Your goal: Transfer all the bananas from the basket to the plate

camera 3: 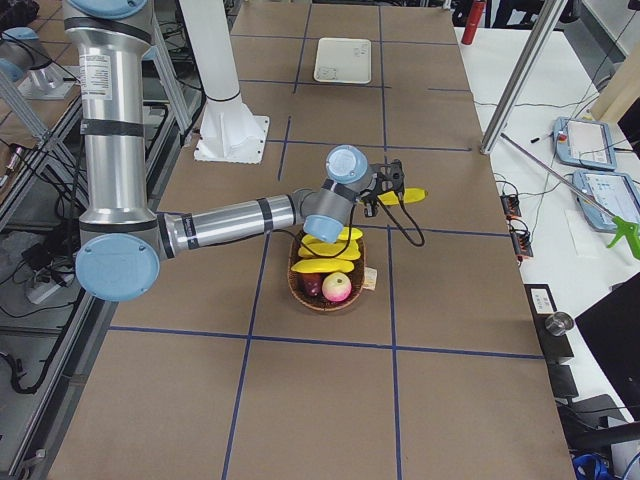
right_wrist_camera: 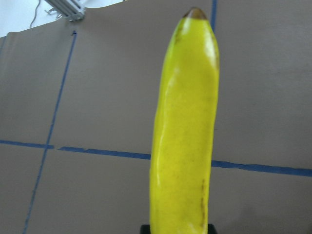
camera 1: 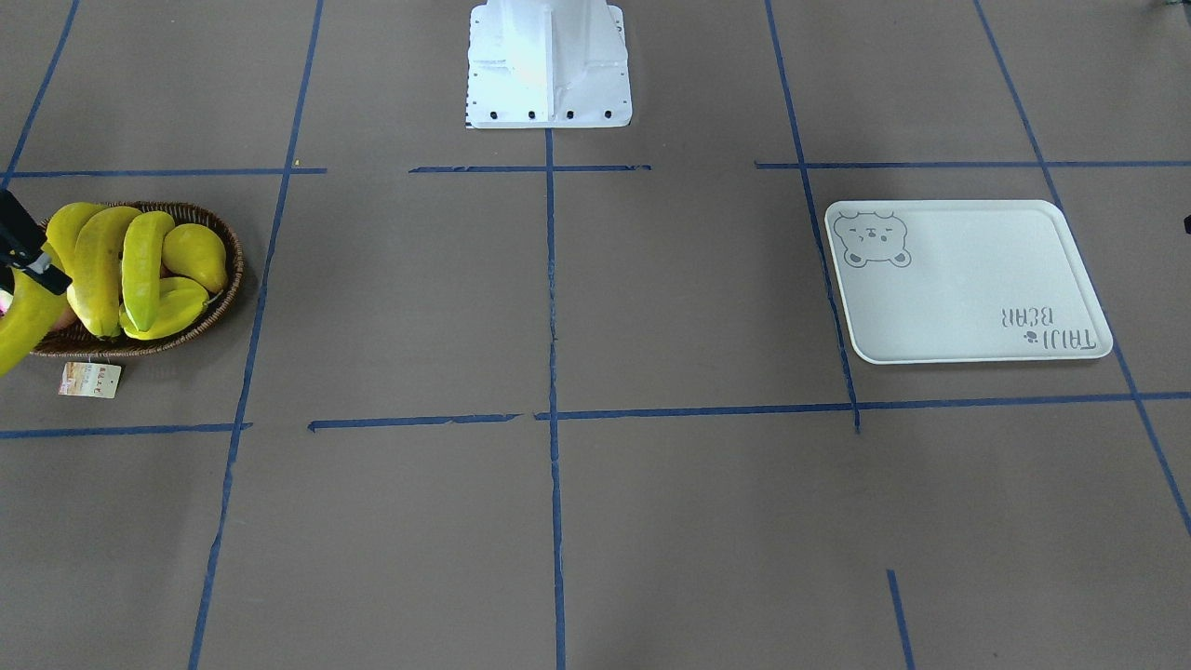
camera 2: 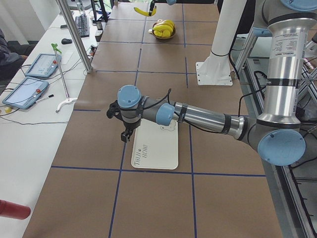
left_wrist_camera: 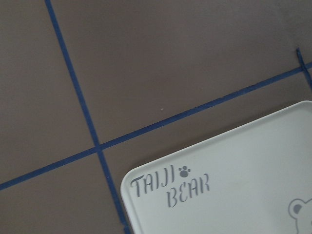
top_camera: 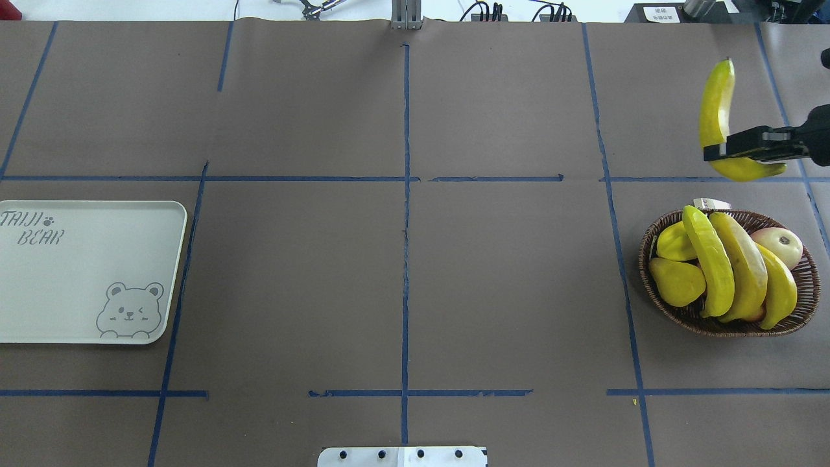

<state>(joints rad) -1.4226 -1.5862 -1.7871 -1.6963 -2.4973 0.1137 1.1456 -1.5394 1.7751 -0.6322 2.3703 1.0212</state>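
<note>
My right gripper (top_camera: pixel 716 151) is shut on one yellow banana (top_camera: pixel 715 107) and holds it in the air beyond the far side of the basket (top_camera: pixel 655 292). The same banana fills the right wrist view (right_wrist_camera: pixel 183 146), dark tip up. Three more bananas (top_camera: pixel 742 272) lie side by side in the dark wicker basket (camera 1: pixel 228 288). The off-white bear plate (top_camera: pixel 91 272) lies bare at the other end of the table. My left gripper (camera 2: pixel 125 135) hovers above the plate's lettered end (left_wrist_camera: pixel 234 195). I cannot tell whether it is open or shut.
The basket also holds a yellow pear-shaped fruit (top_camera: pixel 677 282), a ridged starfruit (camera 1: pixel 177 307) and a reddish apple (top_camera: pixel 778 246). A paper tag (camera 1: pixel 90 380) lies beside the basket. The white stand stands at mid-table. A metal pole (camera 2: pixel 74 34) rises at the table's edge.
</note>
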